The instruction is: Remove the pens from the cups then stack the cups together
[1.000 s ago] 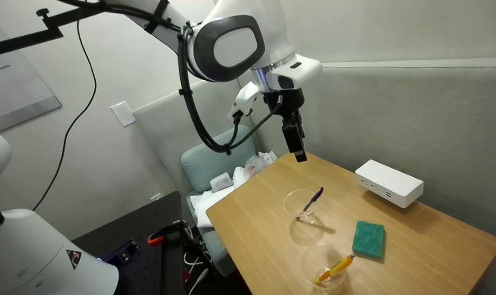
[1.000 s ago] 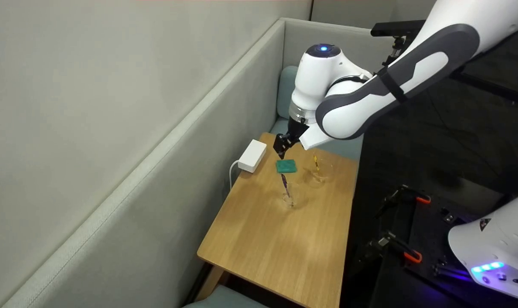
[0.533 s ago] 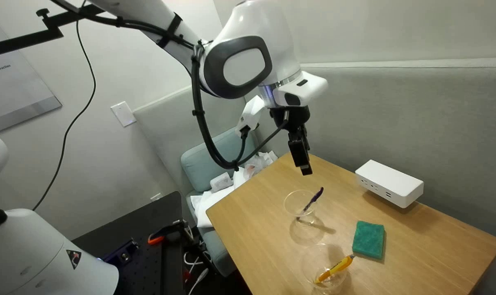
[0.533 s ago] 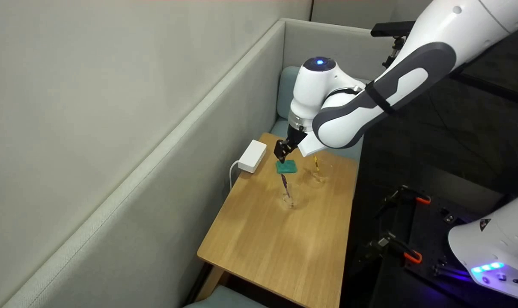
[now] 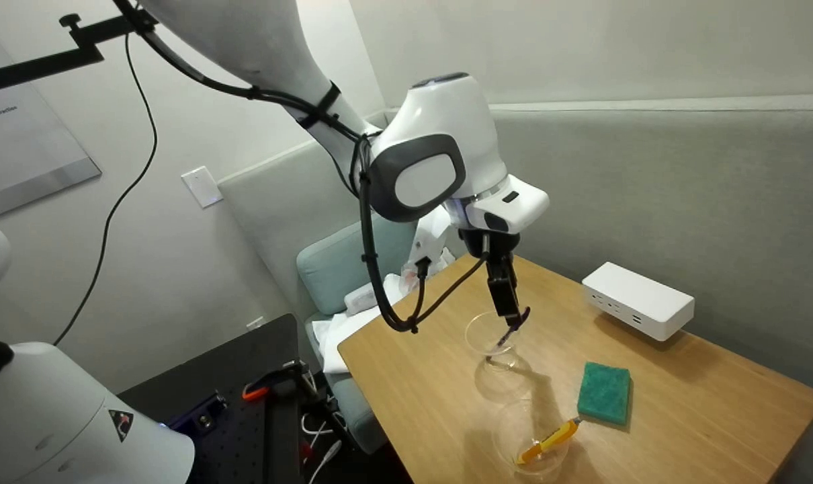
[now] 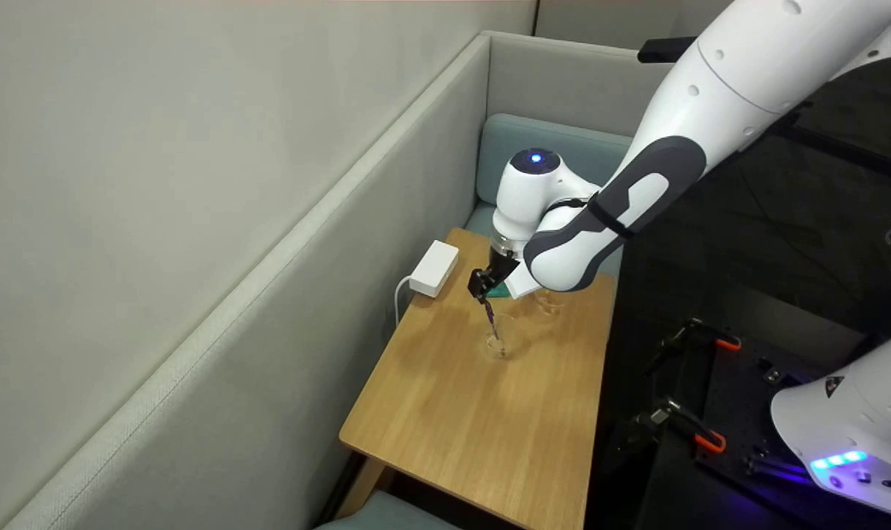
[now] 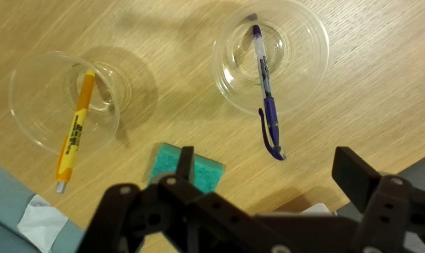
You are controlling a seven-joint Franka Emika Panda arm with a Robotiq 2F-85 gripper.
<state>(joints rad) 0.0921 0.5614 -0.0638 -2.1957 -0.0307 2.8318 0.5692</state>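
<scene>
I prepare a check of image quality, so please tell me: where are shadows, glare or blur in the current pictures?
Wrist view: bright glints on the clear cup holding the purple pen, the gripper dark and soft-edged; in an exterior view, a soft shadow on the table; in an exterior view, the floor very dark.

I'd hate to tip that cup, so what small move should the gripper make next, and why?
Probably ease the gripper slightly lower before closing. In the wrist view, its jaws stand open on either side of the clip end of the purple pen, while most of the pen lies beyond them, leaning in its clear cup.
</scene>
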